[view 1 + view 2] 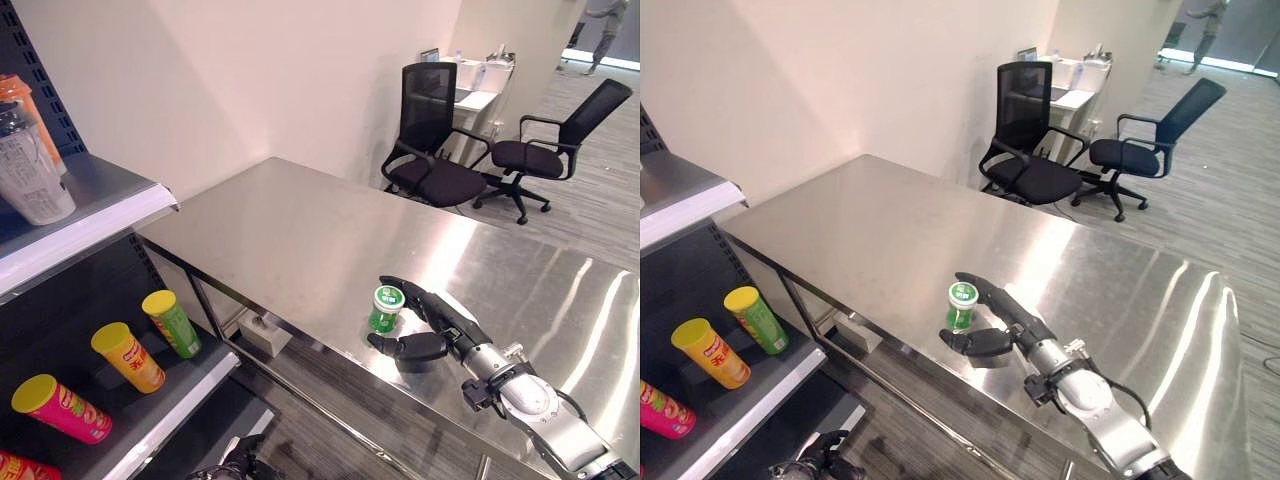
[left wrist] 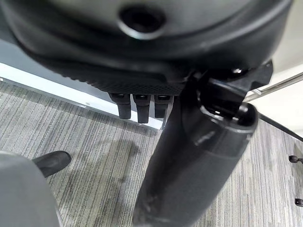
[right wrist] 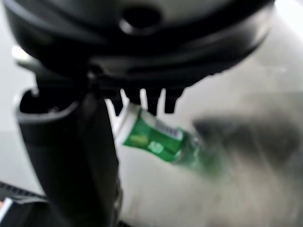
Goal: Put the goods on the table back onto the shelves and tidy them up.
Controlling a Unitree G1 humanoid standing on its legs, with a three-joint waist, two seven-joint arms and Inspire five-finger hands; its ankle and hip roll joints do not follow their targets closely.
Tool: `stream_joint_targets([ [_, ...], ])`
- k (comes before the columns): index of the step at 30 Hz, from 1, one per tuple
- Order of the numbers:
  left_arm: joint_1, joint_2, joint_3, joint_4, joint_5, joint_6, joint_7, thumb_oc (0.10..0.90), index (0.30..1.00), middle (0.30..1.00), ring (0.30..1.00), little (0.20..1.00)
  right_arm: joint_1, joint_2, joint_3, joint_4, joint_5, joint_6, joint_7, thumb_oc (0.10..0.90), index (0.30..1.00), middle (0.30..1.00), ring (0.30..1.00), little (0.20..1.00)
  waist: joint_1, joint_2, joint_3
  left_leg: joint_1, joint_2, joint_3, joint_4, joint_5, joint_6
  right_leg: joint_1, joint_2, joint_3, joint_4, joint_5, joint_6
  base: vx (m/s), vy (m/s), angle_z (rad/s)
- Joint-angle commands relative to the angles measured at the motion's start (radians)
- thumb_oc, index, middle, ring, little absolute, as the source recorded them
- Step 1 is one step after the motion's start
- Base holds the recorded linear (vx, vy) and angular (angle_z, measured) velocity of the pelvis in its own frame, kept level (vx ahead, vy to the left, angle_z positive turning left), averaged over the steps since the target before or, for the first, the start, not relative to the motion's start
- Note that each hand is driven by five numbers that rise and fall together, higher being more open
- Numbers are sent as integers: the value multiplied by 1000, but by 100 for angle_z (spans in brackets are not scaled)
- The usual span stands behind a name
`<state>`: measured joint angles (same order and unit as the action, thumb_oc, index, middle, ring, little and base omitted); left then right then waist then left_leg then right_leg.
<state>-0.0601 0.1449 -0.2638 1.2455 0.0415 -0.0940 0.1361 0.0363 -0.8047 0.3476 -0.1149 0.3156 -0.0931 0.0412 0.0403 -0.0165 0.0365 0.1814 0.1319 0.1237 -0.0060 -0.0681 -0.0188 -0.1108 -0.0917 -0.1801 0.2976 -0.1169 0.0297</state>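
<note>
While your right hand [image 1: 432,330] sits on the table [image 1: 300,240] with fingers spread wide, 1 green bottle [image 1: 385,308] stands upright between fingers and thumb, not yet gripped. Close straight in. Left hand [image 2: 142,101] hangs idle near the floor, fingers relaxed.

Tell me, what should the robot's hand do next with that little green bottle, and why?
Probably close the right hand round the green bottle. The bottle stands upright on the steel table, sitting between the hand's thumb and its straight, open fingers, so nothing grips it yet. It needs a hold before it can go to the shelves.
</note>
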Motion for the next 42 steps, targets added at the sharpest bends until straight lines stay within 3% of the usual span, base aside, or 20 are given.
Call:
stream_joint_targets([
  [1,15,44,-15,48,18,-26,-8,800,900,900,900,900,-144,66,-11,-17,9,-73,-16,800,900,900,900,900,23,-107,-21,-25,-67,1,-81,88,-30,318,-46,-14,-358,155,55,14,6,5],
  [16,25,51,-1,48,11,-22,-5,800,900,900,900,900,-179,107,28,54,6,-55,-11,800,900,900,900,900,42,-111,-24,-26,-73,-6,-81,83,-30,322,-50,-28,-353,151,56,13,3,1],
  [17,25,51,0,48,11,-22,-4,800,900,900,900,900,-181,107,28,57,5,-54,-12,775,862,862,862,862,43,-111,-24,-27,-73,-6,-81,83,-30,321,-51,-28,-354,151,57,0,0,0],
  [19,27,51,3,49,9,-22,-3,800,900,900,900,900,-180,113,28,61,1,-52,-11,568,552,552,552,552,44,-111,-24,-27,-74,-6,-81,82,-30,321,-51,-28,-353,151,57,15,4,0],
  [20,26,53,5,49,8,-22,-3,800,900,900,900,900,-181,120,28,68,-5,-52,-11,408,312,312,312,312,46,-110,-23,-27,-74,-5,-81,82,-30,322,-52,-28,-354,151,57,33,10,0],
  [37,20,67,12,29,12,-26,12,800,900,900,900,900,-166,149,-21,66,-90,-59,-37,400,300,300,300,300,45,-104,-19,-23,-81,-5,-81,76,-25,324,-57,-23,-354,150,57,2,1,0],
  [42,18,68,16,24,11,-28,16,800,900,900,900,900,-165,137,-63,-23,-126,-75,-66,400,300,300,300,300,35,-99,-15,-21,-81,-3,-81,76,-24,321,-57,-16,-351,148,56,0,0,0],
])
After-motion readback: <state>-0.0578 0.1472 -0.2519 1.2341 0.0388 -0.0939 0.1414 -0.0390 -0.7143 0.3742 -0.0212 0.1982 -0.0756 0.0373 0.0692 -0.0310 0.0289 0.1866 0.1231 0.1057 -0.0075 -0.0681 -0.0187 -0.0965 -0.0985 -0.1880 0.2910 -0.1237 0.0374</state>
